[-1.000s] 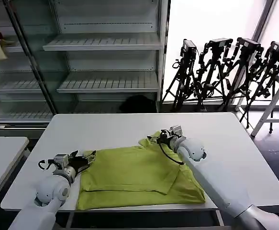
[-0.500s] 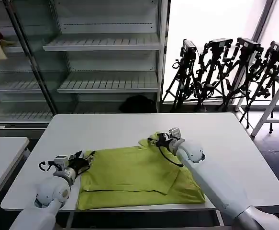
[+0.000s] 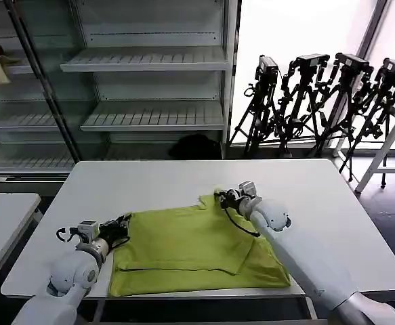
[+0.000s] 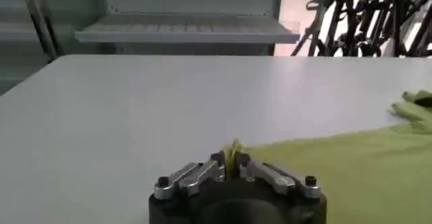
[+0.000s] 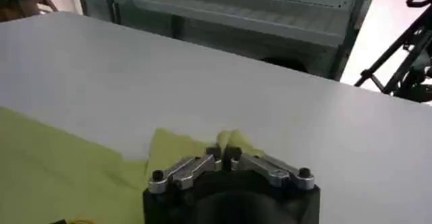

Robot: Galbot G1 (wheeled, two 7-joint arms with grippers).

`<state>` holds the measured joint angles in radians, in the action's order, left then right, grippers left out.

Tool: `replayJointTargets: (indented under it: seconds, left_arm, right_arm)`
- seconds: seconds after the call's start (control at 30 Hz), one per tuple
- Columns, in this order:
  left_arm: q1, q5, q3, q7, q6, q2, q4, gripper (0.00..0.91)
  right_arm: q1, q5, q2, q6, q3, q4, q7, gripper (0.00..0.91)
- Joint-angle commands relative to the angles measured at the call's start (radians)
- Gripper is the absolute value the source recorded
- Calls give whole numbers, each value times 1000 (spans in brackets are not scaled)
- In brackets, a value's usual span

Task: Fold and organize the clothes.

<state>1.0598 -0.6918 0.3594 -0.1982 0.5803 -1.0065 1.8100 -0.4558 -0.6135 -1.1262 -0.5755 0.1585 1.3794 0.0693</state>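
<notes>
Both my grippers pinch the lime T-shirt (image 3: 190, 247): left gripper (image 3: 125, 224) clenched on its left edge, right gripper (image 3: 219, 198) on its far corner; bare white table (image 3: 156, 179) beyond.

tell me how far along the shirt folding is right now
Partly done: the T-shirt lies on the table with one side flap already folded over its middle. In hand: the left gripper pinches the shirt's left edge and the right gripper pinches its far corner. Left: the remaining folds into a compact stack.
</notes>
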Motion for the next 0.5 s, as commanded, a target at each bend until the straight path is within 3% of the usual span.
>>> replayJointTargets:
  seconds: [0.03, 0.3, 0.5]
  left_arm:
    - [1, -15, 5, -2, -3, 9, 20, 0]
    - [29, -26, 17, -19, -4, 21, 73, 0]
    - [116, -24, 49, -14, -4, 44, 183, 0]
  right_arm:
    - [-11, -18, 38, 16, -16, 93, -15, 0]
    - [-100, -80, 148, 14, -45, 270, -41, 0]
    - [-300, -84, 246, 17, -104, 466, -52, 0]
